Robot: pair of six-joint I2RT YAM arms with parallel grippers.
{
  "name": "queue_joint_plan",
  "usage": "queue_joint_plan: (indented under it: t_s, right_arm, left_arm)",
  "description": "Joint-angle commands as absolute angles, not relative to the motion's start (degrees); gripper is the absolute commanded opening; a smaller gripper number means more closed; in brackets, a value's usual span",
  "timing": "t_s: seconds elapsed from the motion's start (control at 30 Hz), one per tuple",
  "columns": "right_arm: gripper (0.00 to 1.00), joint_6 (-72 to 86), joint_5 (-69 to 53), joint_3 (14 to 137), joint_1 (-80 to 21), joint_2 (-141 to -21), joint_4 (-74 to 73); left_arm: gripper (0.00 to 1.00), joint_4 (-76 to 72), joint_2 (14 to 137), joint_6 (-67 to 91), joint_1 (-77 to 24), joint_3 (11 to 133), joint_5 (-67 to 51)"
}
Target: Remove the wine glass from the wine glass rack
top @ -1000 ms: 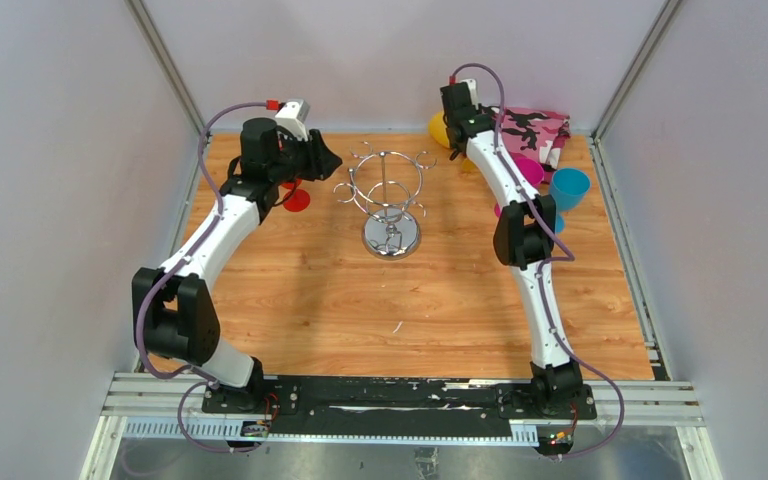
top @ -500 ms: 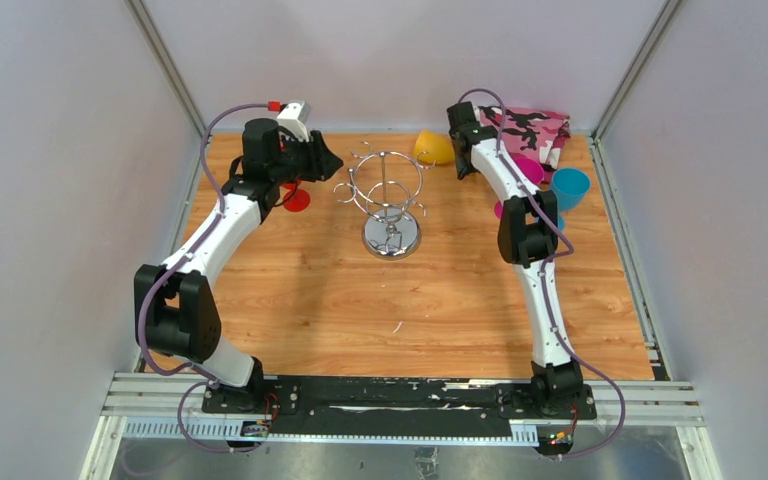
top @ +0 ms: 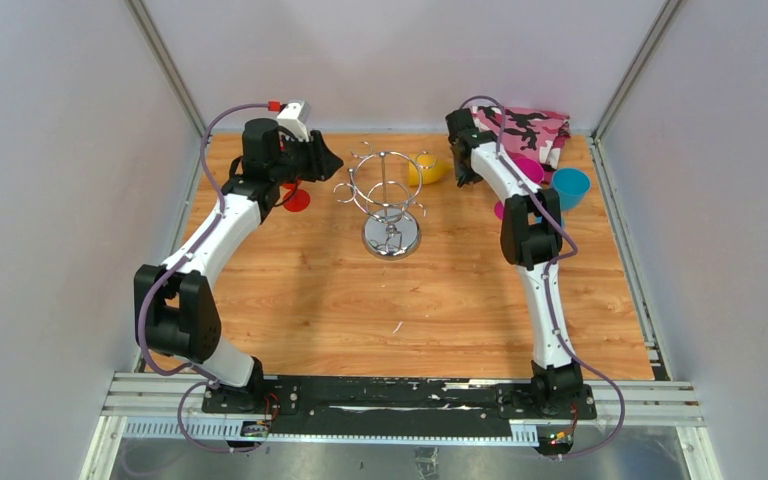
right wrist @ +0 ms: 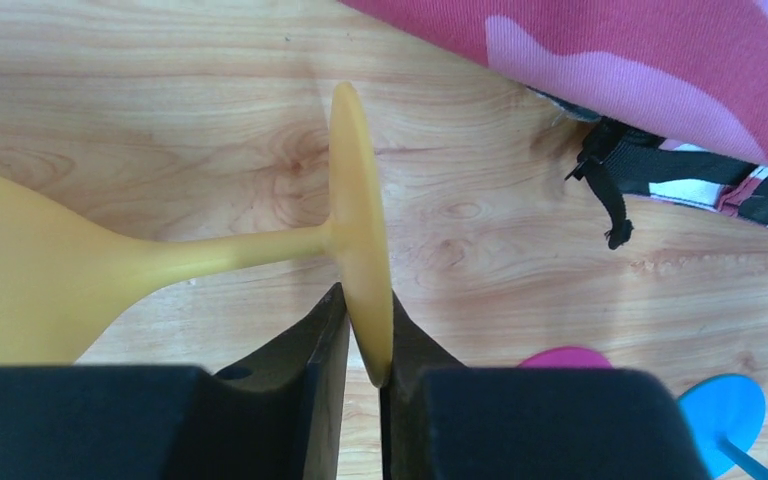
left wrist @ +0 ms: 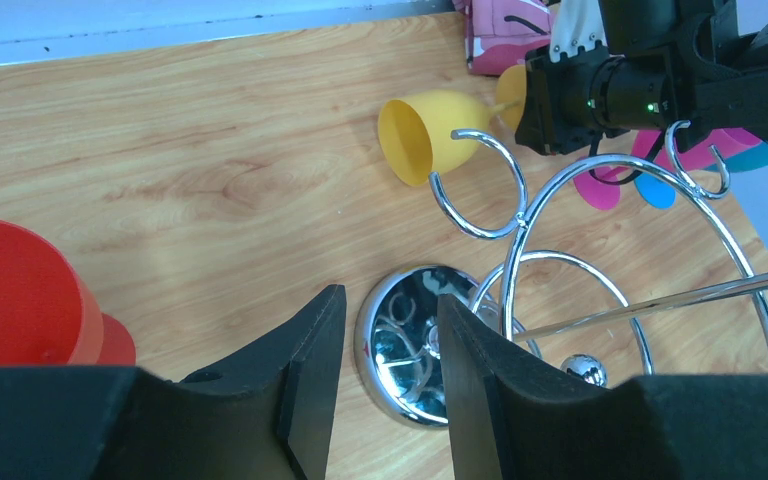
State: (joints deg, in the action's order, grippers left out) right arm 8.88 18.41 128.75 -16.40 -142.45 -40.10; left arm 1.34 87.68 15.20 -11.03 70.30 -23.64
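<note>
The chrome wine glass rack (top: 390, 205) stands at the back middle of the table, and no glass hangs from its hooks. My right gripper (top: 457, 165) is shut on the foot of a yellow wine glass (top: 423, 168), holding it on its side just right of the rack. The right wrist view shows the foot (right wrist: 360, 240) clamped between the fingers. In the left wrist view the yellow bowl (left wrist: 430, 135) lies behind a rack hook (left wrist: 475, 180). My left gripper (top: 325, 160) is open and empty left of the rack, above its mirrored base (left wrist: 405, 340). A red wine glass (top: 296, 198) stands beside it.
A pink patterned cloth (top: 535, 128) lies at the back right, with a magenta glass (top: 528, 170) and a blue cup (top: 568, 187) beside the right arm. The cell walls close in at the back and sides.
My right gripper has carried the yellow wine glass nearer and slightly left, from the back edge to just beside the rack. The left arm has not moved.
</note>
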Motion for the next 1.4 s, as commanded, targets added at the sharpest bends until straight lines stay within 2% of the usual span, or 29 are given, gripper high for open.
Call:
queue_joint_plan:
  t_s: [0.0, 0.17, 0.2, 0.6, 0.87, 1.03, 1.23, 1.37]
  right_arm:
    - [0.17, 9.73, 18.91, 131.38, -16.96, -142.04, -41.39]
    - [0.01, 10.0, 19.58, 131.56, -16.94, -141.94, -41.1]
    - [0.0, 10.1, 19.41, 131.0, -17.04, -141.53, -40.61]
    - [0.0, 10.55, 21.28, 128.32, -18.55, -134.39, -36.65]
    - [0.0, 7.48, 25.71, 135.89, -18.63, -129.9, -37.94]
    - [0.0, 6.08, 28.4, 138.77, -18.63, -126.67, -37.96]
    - [0.0, 5.78, 25.46, 131.88, -18.81, -116.22, -34.53]
    - [0.0, 5.46, 19.86, 125.91, -19.24, -107.36, -32.7]
  left_arm:
    - [0.44, 0.26, 86.38, 14.96, -11.34, 70.5, -24.43]
    - [0.44, 0.26, 86.42, 14.93, -11.34, 70.44, -24.35]
    - [0.44, 0.26, 86.48, 14.94, -11.34, 70.42, -24.41]
    - [0.44, 0.26, 86.25, 14.77, -11.34, 70.4, -23.05]
    - [0.43, -1.23, 84.22, 15.53, -11.34, 70.54, -20.46]
    - [0.43, -1.36, 81.88, 16.16, -11.34, 71.24, -12.65]
    - [0.5, -1.98, 79.25, 16.78, -11.29, 75.93, -0.25]
    - [0.58, -1.65, 78.82, 18.2, -11.27, 80.63, -3.88]
